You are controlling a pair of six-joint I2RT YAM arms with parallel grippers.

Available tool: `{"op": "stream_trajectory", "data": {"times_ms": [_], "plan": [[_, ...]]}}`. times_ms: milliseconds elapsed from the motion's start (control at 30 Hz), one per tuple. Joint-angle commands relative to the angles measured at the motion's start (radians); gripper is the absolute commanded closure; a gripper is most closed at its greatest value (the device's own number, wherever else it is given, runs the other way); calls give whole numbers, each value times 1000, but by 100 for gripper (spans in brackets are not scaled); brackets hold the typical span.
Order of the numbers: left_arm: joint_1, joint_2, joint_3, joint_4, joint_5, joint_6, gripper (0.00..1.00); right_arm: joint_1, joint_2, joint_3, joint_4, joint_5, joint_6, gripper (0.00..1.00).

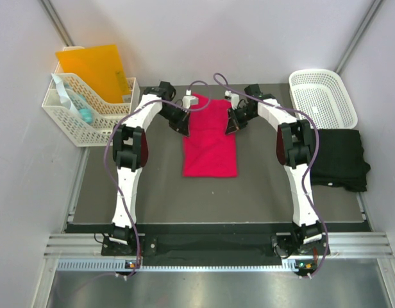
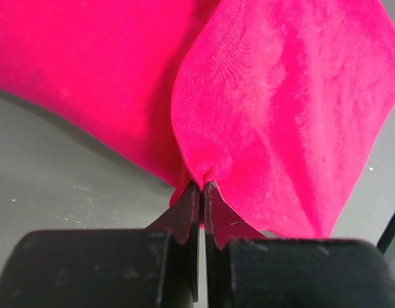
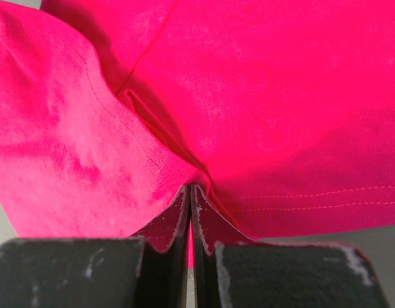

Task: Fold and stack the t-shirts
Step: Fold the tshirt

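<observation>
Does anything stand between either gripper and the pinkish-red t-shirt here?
Nothing visible does. The left gripper and the right gripper are each shut on a pinch of the bright pinkish-red cloth t-shirt, with no object between. The plain black cloth t-shirt lies apart, on the right.

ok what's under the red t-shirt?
Only the dark tabletop shows, around its edges. The red t-shirt lies folded into a strip on it; anything beneath is covered by cloth. Left gripper and right gripper each pinch a side edge toward its far end.

Left arm [image 1: 129,149], right arm [image 1: 294,146] stretched forward, wrists turned inward; both jaws pinched closed.
</observation>
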Motion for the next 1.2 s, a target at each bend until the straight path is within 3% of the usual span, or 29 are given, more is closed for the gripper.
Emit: {"op": "stream_trajectory", "data": {"times_ms": [0,200,367,533,633,700,733,767,867,1167], "plan": [[-3,-71,-16,88,48,20,100,16,-17,27,46,71,-13,100],[-3,-179,-170,261,126,49,100,18,-15,27,47,74,-16,100],[-3,-173,-172,222,180,130,100,18,-18,22,46,78,-18,100],[-3,-197,-238,290,210,118,98,18,-23,19,43,81,-24,100],[-3,-179,-227,281,186,120,72,18,-23,18,41,81,-27,100],[-3,-165,-227,275,163,132,63,18,-21,18,41,81,-28,100],[-4,-162,-228,277,146,135,51,18,-21,19,43,79,-28,100],[-4,-159,-233,286,114,130,24,19,-23,19,43,79,-28,100],[-4,-159,-259,329,50,121,1,18,-23,19,41,79,-27,100],[-3,-228,-321,466,-113,75,1,19,-23,15,36,79,-33,100]]}}
